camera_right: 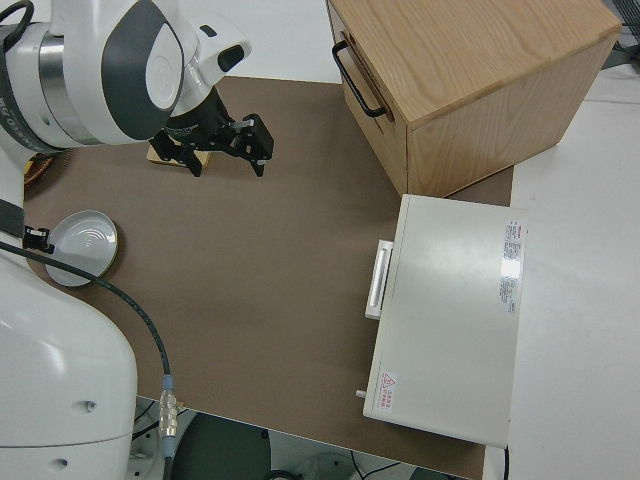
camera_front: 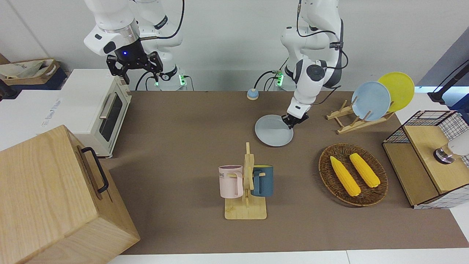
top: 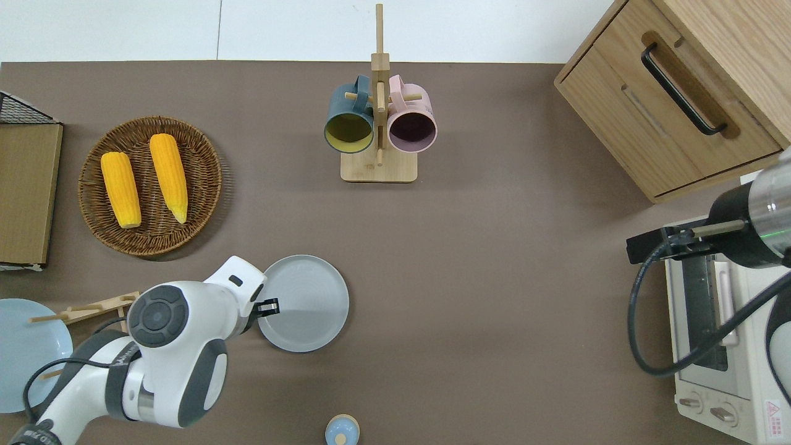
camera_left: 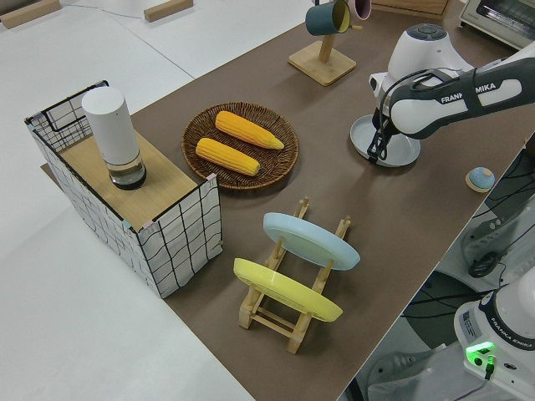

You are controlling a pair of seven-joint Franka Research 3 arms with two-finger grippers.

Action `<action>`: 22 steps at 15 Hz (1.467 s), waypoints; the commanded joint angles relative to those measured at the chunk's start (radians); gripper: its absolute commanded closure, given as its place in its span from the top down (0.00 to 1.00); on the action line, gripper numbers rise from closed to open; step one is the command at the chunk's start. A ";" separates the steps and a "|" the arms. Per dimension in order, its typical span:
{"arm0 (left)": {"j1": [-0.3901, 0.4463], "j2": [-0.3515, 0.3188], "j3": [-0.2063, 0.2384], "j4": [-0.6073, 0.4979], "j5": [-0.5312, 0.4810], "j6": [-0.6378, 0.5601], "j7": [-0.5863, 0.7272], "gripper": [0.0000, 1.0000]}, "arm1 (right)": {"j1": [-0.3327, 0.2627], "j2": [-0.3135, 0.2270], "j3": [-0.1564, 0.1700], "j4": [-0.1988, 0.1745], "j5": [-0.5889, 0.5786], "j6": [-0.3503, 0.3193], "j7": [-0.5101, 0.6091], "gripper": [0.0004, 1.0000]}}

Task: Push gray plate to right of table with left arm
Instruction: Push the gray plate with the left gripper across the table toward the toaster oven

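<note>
The gray plate (camera_front: 273, 132) (top: 306, 303) (camera_left: 399, 149) (camera_right: 85, 245) lies flat on the brown table (camera_front: 183, 121) (top: 494, 278), nearer to the robots than the mug rack. My left gripper (camera_front: 294, 121) (top: 269, 306) (camera_left: 378, 149) is down at table level, against the plate's rim on the side toward the left arm's end of the table. The wrist hides part of that rim in the overhead view. My right gripper (camera_front: 141, 75) (camera_right: 228, 160) is parked, open and holding nothing.
A wicker tray (top: 204, 154) with two corn cobs and a plate rack (camera_front: 351, 121) holding a sky-blue and a yellow plate stand toward the left arm's end. The mug rack (top: 378, 167), a small blue knob (top: 342, 431), a toaster oven (camera_front: 99, 110) and a wooden cabinet (camera_front: 55, 198) are also on the table.
</note>
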 commanded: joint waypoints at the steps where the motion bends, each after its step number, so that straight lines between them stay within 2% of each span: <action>1: -0.142 0.079 0.006 0.052 -0.028 0.021 -0.160 0.00 | -0.011 -0.008 0.006 -0.001 0.008 -0.012 -0.003 0.98; 4: -0.228 0.123 -0.004 0.104 -0.028 0.020 -0.296 0.00 | -0.011 -0.008 0.006 -0.001 0.008 -0.012 -0.003 0.98; 6: -0.258 0.163 -0.029 0.150 -0.028 0.017 -0.365 0.00 | -0.011 -0.008 0.004 -0.001 0.008 -0.012 -0.003 0.98; 13: -0.267 0.301 -0.164 0.321 -0.027 0.011 -0.555 0.00 | -0.011 -0.008 0.006 0.001 0.008 -0.012 -0.003 0.98; 19: -0.336 0.386 -0.172 0.407 -0.014 0.009 -0.637 0.00 | -0.011 -0.008 0.006 -0.001 0.008 -0.012 -0.001 0.98; 22: -0.348 0.398 -0.172 0.425 -0.014 0.009 -0.643 0.00 | -0.011 -0.008 0.006 -0.001 0.008 -0.012 -0.003 0.98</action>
